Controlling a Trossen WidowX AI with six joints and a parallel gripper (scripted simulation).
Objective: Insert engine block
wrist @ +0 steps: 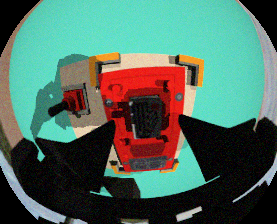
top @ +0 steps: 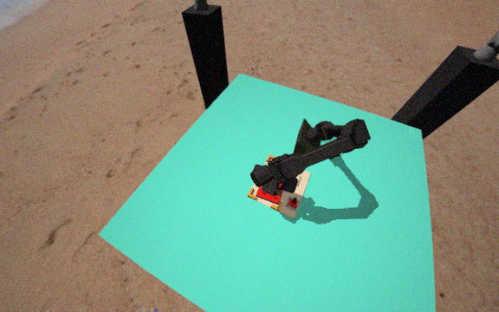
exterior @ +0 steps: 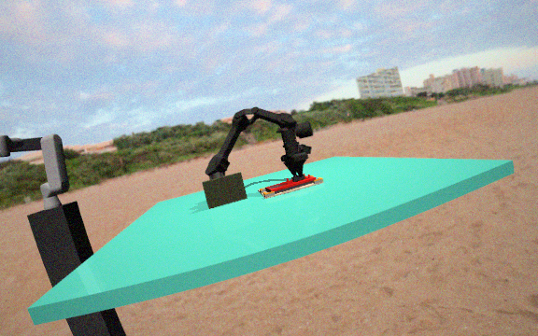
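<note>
Wrist view, left to right: small grey tray (wrist: 74,99) holding a red part, then red car body (wrist: 143,119) on the teal counter (wrist: 142,23). Dark engine block (wrist: 149,117) sits in the body's opening. End effector (wrist: 145,156) directly above, fingers spread wide on either side, gripping nothing.
</note>
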